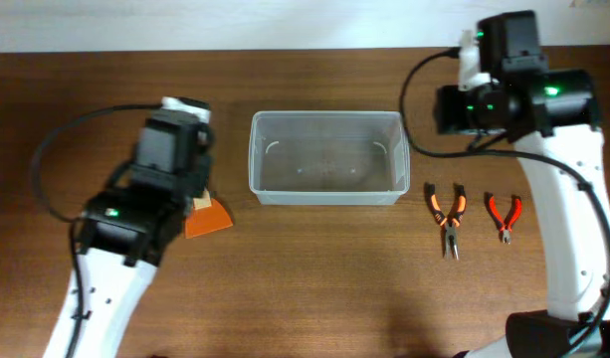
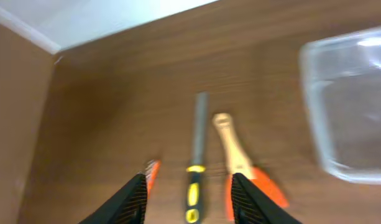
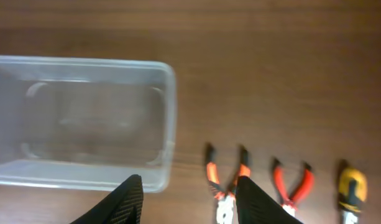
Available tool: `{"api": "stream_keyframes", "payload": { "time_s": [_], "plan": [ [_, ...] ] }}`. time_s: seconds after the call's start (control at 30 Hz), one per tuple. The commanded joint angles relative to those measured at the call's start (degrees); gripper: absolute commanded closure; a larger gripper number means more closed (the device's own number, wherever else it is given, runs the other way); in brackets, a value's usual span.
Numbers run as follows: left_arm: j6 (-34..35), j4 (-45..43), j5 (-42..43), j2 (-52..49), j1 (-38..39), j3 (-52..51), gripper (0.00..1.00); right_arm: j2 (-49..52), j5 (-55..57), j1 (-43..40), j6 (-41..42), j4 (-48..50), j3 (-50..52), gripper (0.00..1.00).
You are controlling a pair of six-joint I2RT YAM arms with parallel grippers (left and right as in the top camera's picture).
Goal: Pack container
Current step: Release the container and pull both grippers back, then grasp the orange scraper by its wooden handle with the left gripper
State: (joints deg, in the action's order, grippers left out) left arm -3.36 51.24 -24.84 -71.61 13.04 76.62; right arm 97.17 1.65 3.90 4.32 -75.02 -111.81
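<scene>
Seen from overhead, your left arm hides most of what lies beneath it. Only the orange blade of a scraper shows. The left wrist view is blurred. The left gripper is spread wide, with a file in line between its fingers and the scraper just right of that. An orange bit by the left finger is too smeared to name. The container sits ahead and to the right, showing only its bare floor. Your right gripper is also spread, with the container ahead and to its left. Off its right finger lie orange pliers, red pliers and a yellow-handled tool, all cut off at the frame's bottom edge.
</scene>
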Motion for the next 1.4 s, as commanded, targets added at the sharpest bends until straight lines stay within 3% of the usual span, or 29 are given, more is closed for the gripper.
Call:
{"api": "stream_keyframes", "payload": {
  "time_s": [0.0, 0.03, 0.13, 0.17, 0.2, 0.57, 0.8, 1.13, 1.3, 1.37],
  "plan": [
    [2.6, 0.0, 0.2, -0.6, -6.6, 0.2, 0.52, 0.7, 3.0, -5.3, 0.3, -1.3, 0.7, 0.52],
    [2.7, 0.0, 1.8, -1.1, -8.6, 0.2, 0.51, 0.9, 2.3, -7.0, 0.3, -1.5, 1.5, 0.49],
    [2.7, 0.0, 6.3, -3.0, -13.7, 0.2, 0.41, 1.8, -2.1, -11.7, 0.2, -1.5, 4.5, 0.16],
    [2.7, 0.2, 7.4, -3.8, -15.1, 0.2, 0.36, 2.2, -4.0, -13.0, 0.2, -1.6, 5.7, 0.12],
    [2.7, 0.5, 8.1, -4.6, -16.1, 0.2, 0.01, 2.7, -6.3, -14.3, 0.2, -2.0, 7.0, 0.12],
    [2.8, 0.4, 19.5, -17.4, -22.2, 0.2, 0.01, 4.9, -9.2, -17.1, -1.0, -1.3, 19.7, 0.12],
    [0.3, -2.6, 37.1, -23.2, -21.8, 0.2, 0.01, 4.8, -9.2, -17.1, -1.0, -0.9, 20.4, 0.12],
    [0.4, -3.4, 35.3, -30.8, -16.2, 0.2, 0.01, 4.8, -9.2, -17.1, -1.0, -0.9, 20.4, 0.12],
    [10.9, -4.7, 29.4, -34.0, -12.8, 0.2, 0.0, 4.8, -9.2, -17.0, -1.0, -1.2, 20.4, 0.0],
    [13.2, -5.8, 28.1, -35.1, -12.2, 0.2, 0.01, 4.9, -9.2, -17.0, -1.0, -1.3, 20.4, 0.01]
  ]
}}
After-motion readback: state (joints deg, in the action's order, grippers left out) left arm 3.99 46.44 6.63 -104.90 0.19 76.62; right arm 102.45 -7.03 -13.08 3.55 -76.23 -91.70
